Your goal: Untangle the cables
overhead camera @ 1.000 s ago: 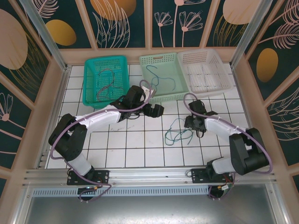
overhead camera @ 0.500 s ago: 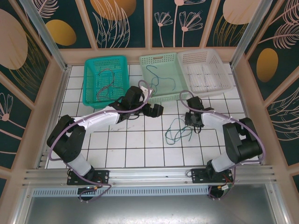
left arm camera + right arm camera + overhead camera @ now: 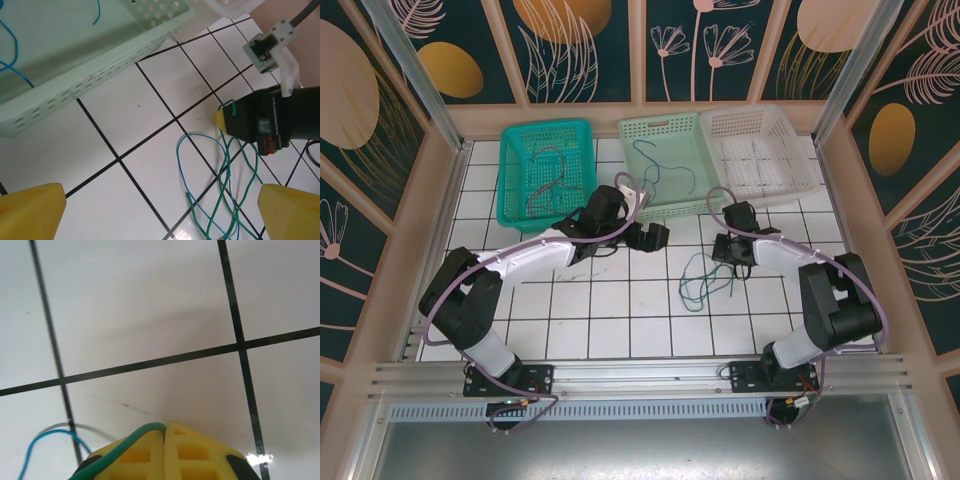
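Tiled table (image 3: 610,300) is walled at the back and sides, with wooden rails close on the left and right. Three baskets are lined along the far edge: a teal basket (image 3: 512,170), a pale green basket (image 3: 670,128) and a white basket (image 3: 760,120). Open tiles lie in front of the pale green basket, toward the arm bases. The tangle is found there, a green cable (image 3: 705,285) looped with a blue cable (image 3: 200,145), in front of the basket's right corner. A second blue cable (image 3: 665,165) is seen inside the pale green basket, and a reddish cable (image 3: 552,185) inside the teal basket to its left.

The right gripper (image 3: 732,262) is extended inward and low, in front of the gap between the pale green basket and the white one. Its fingers (image 3: 195,455) are pressed together on the green cable, which is caught in the seam at their tips — whether the tile is touched cannot be told.

The left gripper (image 3: 655,237) is extended across to the pale green basket's front wall. Its fingers (image 3: 30,205) are spread wide with nothing between them — tile and the tangle are seen below. The two grippers are near each other but apart.
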